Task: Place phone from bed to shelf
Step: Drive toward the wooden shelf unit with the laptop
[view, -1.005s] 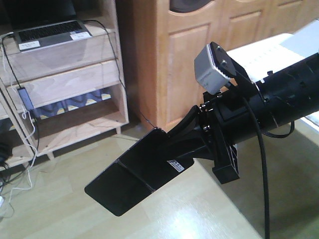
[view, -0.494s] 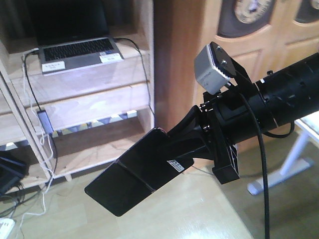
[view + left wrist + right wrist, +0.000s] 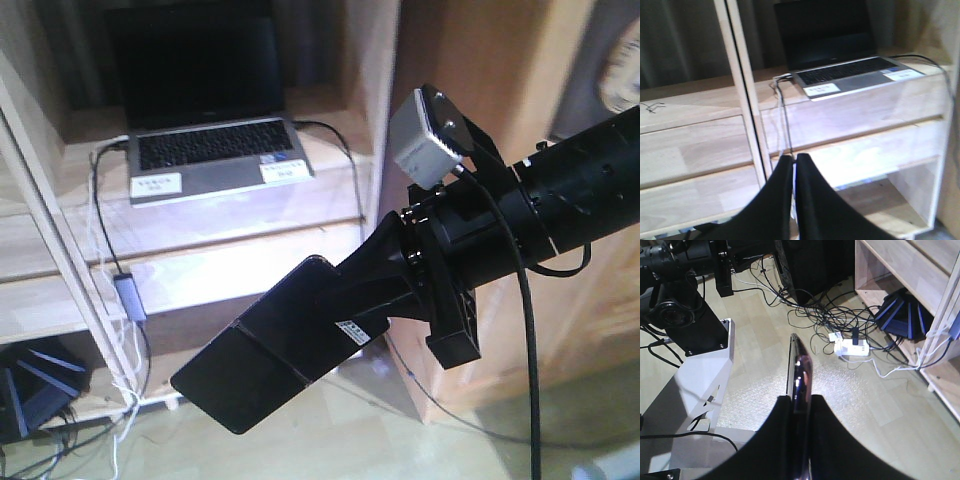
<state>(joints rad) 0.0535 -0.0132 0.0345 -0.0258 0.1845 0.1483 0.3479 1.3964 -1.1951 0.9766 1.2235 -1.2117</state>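
Note:
The phone (image 3: 270, 350), a glossy black slab with a seam and a small white sticker, is held in the air by my right gripper (image 3: 345, 290), which is shut on one end of it. In the right wrist view the phone (image 3: 799, 370) shows edge-on between the fingers of the right gripper (image 3: 799, 399), above the floor. The pale-wood shelf (image 3: 230, 270) stands just behind the phone. My left gripper (image 3: 794, 158) is shut on nothing and faces the shelf (image 3: 865, 115). The bed is out of view.
A grey laptop (image 3: 210, 150) lies open on an upper board, with cables and an adapter (image 3: 128, 295) hanging beside it. A wooden cabinet (image 3: 480, 80) stands to the right. On the floor are tangled cables, a power strip (image 3: 852, 346) and blue items (image 3: 905, 310).
The whole view has closed in on the shelf: laptop and boards have slid right and grown larger. The phone stays gripped in the same pose.

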